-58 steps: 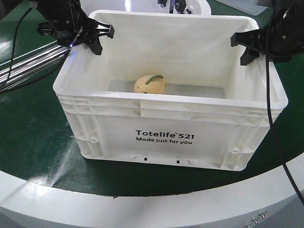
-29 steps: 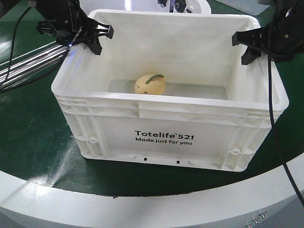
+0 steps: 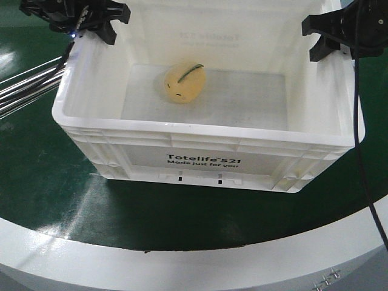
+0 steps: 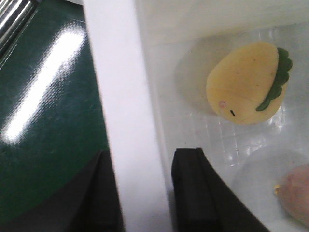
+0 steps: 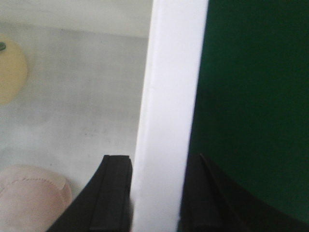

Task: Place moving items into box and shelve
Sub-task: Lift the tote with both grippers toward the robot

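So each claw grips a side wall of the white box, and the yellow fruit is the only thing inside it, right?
Not quite. The yellow fruit is not alone: a reddish-pink fruit lies in the white box too, as the left wrist view shows. The left gripper and right gripper do each clamp a side wall.
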Motion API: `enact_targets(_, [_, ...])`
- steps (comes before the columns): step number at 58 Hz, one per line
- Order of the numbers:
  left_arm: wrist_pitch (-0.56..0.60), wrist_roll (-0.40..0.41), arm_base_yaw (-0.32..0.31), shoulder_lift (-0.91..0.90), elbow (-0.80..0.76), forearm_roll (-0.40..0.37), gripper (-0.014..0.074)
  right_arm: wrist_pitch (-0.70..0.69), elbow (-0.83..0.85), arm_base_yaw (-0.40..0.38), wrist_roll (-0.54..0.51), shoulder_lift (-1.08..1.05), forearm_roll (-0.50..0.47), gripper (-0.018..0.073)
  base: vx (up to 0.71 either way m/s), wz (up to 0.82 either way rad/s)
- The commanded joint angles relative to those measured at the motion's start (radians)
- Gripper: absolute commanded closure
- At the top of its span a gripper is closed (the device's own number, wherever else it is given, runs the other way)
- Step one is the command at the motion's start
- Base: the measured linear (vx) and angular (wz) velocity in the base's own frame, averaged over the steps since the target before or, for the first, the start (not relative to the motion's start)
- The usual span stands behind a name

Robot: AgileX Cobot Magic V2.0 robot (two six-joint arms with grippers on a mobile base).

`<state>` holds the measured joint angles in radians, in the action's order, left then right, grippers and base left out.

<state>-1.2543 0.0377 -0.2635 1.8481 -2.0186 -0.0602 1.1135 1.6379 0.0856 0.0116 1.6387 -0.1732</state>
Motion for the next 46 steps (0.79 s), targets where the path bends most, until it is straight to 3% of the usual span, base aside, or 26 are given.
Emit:
enact_targets(1, [0.063,-0.017,0.003,-0.098,-0.036,-0.023,0.0600,-0.053,0.049,-0.006,-0.067,-0.064,-0.087,0.0566,0.00,0.00])
enact_targets(18, [0.056,-0.020,0.003,-0.156,-0.035,-0.023,0.0600,-0.024,0.049,-0.006,-0.080,-0.069,-0.121,0.0564,0.00,0.00])
enact_targets(46, [0.035,-0.018,-0.009,-0.163,-0.034,-0.023,0.0600,-0.095,0.050,-0.006,-0.080,-0.175,-0.123,0.0564,0.00,0.00])
